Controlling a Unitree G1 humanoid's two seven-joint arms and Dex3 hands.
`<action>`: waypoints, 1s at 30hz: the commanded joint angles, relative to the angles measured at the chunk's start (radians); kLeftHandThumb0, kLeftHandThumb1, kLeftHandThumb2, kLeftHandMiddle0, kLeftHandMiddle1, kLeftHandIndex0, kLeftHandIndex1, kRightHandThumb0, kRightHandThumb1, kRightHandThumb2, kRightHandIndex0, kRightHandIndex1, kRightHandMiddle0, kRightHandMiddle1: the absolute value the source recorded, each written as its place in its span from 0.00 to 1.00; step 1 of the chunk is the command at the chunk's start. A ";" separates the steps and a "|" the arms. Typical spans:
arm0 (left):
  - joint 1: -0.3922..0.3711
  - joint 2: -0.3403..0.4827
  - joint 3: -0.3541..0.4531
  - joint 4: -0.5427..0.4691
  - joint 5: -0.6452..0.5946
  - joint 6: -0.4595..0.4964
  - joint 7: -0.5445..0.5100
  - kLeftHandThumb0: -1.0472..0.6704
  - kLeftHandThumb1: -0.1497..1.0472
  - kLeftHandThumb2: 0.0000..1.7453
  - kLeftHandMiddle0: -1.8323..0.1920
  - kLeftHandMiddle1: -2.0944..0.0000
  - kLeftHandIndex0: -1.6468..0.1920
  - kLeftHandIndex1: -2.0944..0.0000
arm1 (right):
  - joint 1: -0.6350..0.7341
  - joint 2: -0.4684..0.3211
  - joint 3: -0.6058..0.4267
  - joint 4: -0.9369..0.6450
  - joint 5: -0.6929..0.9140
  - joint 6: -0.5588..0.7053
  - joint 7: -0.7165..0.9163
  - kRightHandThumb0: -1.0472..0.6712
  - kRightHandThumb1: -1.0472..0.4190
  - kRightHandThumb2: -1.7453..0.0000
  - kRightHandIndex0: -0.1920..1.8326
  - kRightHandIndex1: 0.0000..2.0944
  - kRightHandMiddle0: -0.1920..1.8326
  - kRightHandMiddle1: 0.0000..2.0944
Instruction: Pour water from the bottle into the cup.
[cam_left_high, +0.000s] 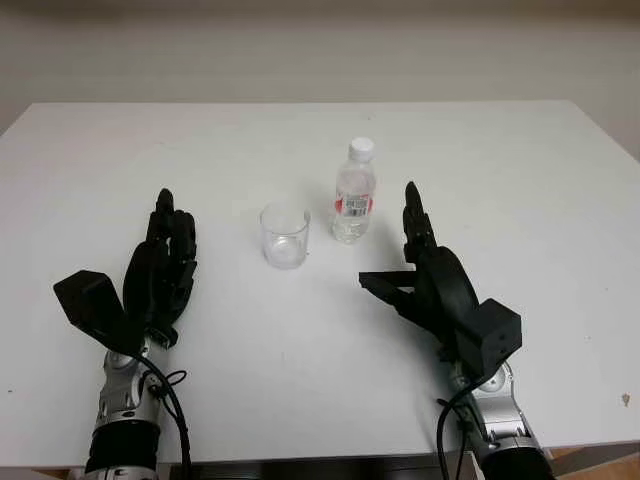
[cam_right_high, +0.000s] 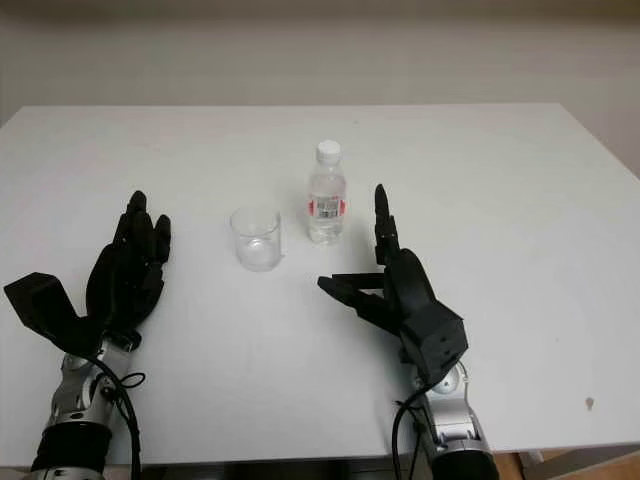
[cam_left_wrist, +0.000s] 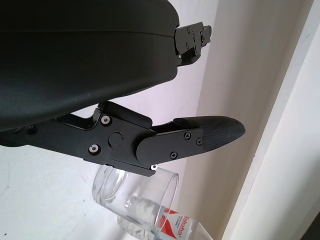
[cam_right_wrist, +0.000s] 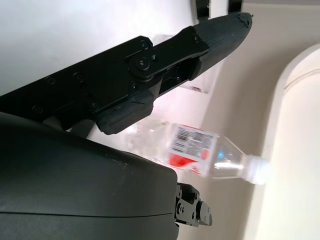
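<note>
A: What is standing on the white table (cam_left_high: 520, 170)?

B: A clear plastic bottle (cam_left_high: 354, 205) with a white cap and a red label is standing upright near the middle. A clear, apparently empty cup (cam_left_high: 285, 235) is sitting just beside it, on the side of the left hand, a little nearer the robot. The two are not touching.

A: Where is the left hand (cam_left_high: 160, 270) lying?

B: It is hovering or lying over the table well apart from the cup, holding nothing, its fingers (cam_left_high: 172, 232) stretched forward and not curled.

A: And the right hand (cam_left_high: 432, 275)?

B: It is moving near the bottle, slightly closer to the robot, also holding nothing. One of its fingers (cam_left_high: 411, 215) is pointing forward past the bottle, while another is jutting sideways toward the cup, so the hand is gaping wide.
</note>
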 joint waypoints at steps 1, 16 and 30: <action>0.025 -0.006 -0.002 0.030 0.003 0.008 0.004 0.21 1.00 0.31 0.97 0.97 0.99 0.97 | -0.098 -0.010 -0.013 0.056 -0.009 -0.028 -0.012 0.03 0.06 0.97 0.00 0.00 0.00 0.00; 0.043 -0.005 -0.005 0.006 0.003 0.010 0.002 0.21 1.00 0.31 0.98 0.97 0.99 0.97 | -0.480 -0.021 -0.032 0.505 -0.027 -0.066 -0.032 0.02 0.09 0.97 0.00 0.00 0.00 0.00; 0.039 -0.004 -0.002 0.006 0.000 0.019 0.002 0.21 1.00 0.31 0.98 0.97 0.99 0.98 | -0.615 -0.025 0.000 0.733 -0.124 -0.014 -0.125 0.03 0.11 0.97 0.00 0.00 0.00 0.00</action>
